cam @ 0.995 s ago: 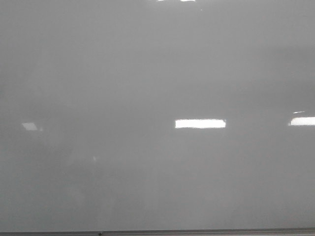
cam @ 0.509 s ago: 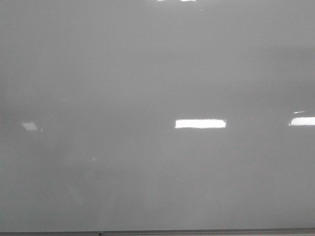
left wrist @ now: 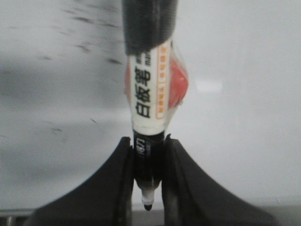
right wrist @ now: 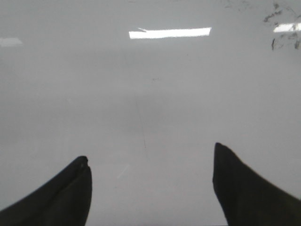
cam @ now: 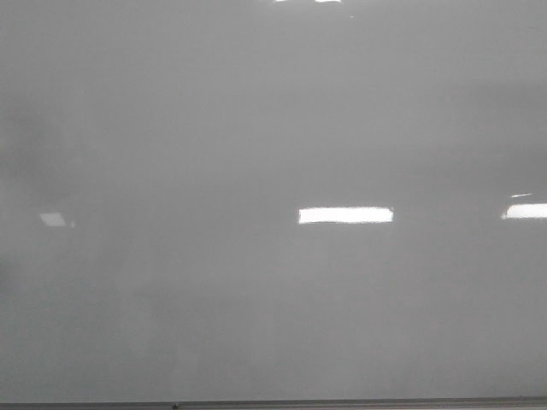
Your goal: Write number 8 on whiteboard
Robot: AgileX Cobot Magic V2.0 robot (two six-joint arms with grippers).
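The whiteboard [cam: 256,128] fills the whole front view, a glossy pale grey surface with bright rectangular glints and a thin dark frame edge [cam: 342,402] running along its lower border. No marker line shows on it in that view; the number 8 is not to be seen anywhere in these pictures. In the left wrist view the board's surface [left wrist: 244,141] carries a few small dark smudges (faint specks and short streaks, nothing like a figure), and the right wrist view shows more such specks [right wrist: 282,28] toward one corner.

The marker [left wrist: 149,117] has a white barrel printed with black characters and an orange band, a black upper part, and a black section ending in a pale nib with a dark tip. The left gripper [left wrist: 148,188] pinches it, its two black fingers [left wrist: 113,183] pressed against the black section on either side, with the nib poking out between them.

The right gripper [right wrist: 150,174] hangs over bare board, its dark fingers [right wrist: 70,188] spread wide apart and holding nothing.
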